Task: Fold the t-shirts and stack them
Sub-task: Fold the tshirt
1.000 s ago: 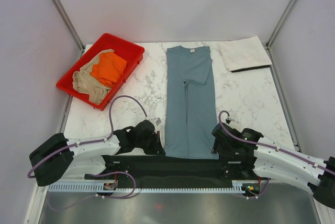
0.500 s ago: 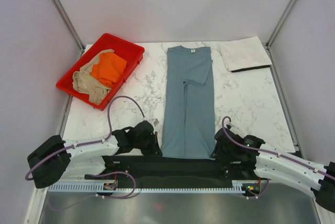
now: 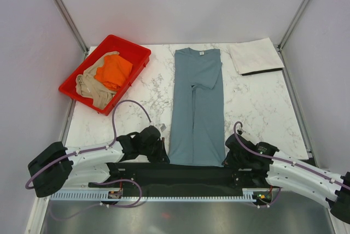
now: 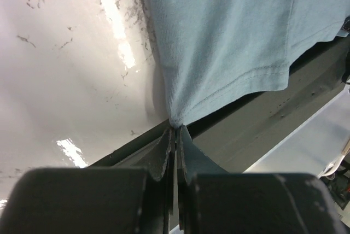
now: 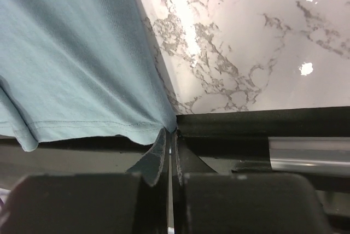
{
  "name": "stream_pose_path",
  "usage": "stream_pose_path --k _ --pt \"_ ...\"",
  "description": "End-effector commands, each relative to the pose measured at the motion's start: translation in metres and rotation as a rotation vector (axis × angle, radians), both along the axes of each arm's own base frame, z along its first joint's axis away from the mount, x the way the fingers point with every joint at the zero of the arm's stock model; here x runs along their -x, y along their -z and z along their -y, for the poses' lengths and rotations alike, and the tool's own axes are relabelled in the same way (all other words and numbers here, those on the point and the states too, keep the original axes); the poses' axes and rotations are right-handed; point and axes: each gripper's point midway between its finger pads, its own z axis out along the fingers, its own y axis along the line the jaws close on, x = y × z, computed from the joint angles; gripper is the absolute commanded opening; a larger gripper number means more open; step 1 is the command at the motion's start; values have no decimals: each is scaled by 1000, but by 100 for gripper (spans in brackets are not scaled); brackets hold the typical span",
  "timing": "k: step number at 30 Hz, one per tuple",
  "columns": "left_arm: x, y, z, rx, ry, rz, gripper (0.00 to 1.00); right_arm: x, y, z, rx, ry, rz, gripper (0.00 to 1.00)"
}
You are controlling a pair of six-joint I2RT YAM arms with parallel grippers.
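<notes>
A slate blue-grey t-shirt (image 3: 197,105) lies in a long narrow strip down the middle of the marble table, sleeves folded in, hem at the near edge. My left gripper (image 3: 165,159) is shut on the hem's left corner (image 4: 176,120). At the hem's right corner (image 5: 169,126) my right gripper (image 3: 225,163) is shut as well. An orange t-shirt (image 3: 113,71) and a tan-beige one (image 3: 92,89) lie crumpled in the red tray (image 3: 136,53). A pale off-white t-shirt (image 3: 255,56) sits folded at the back right.
The red tray stands at the back left corner. A black bar (image 3: 180,174) runs along the near table edge under the hem. Grey walls and metal posts close in the table on three sides.
My right gripper has moved slightly toward the near edge and closed on the hem's right corner. The shirt's near end has stayed about as wide. The left gripper kept its hold.
</notes>
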Motion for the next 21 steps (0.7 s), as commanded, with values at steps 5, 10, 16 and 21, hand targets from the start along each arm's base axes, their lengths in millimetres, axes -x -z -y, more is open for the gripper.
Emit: stream_pose_path --k 5,10,16,21 --pt "-12 -31 22 84 24 30 2 -12 -27 -5 -6 1 57 0" --pt "-25 -37 24 97 4 20 2 -26 -37 -5 63 -26 97 0" --pt "-54 -49 29 115 -7 39 2 -53 -56 -8 167 -78 174 0" --pt "-92 -63 31 123 -36 68 2 -97 -74 3 273 -123 213 0"
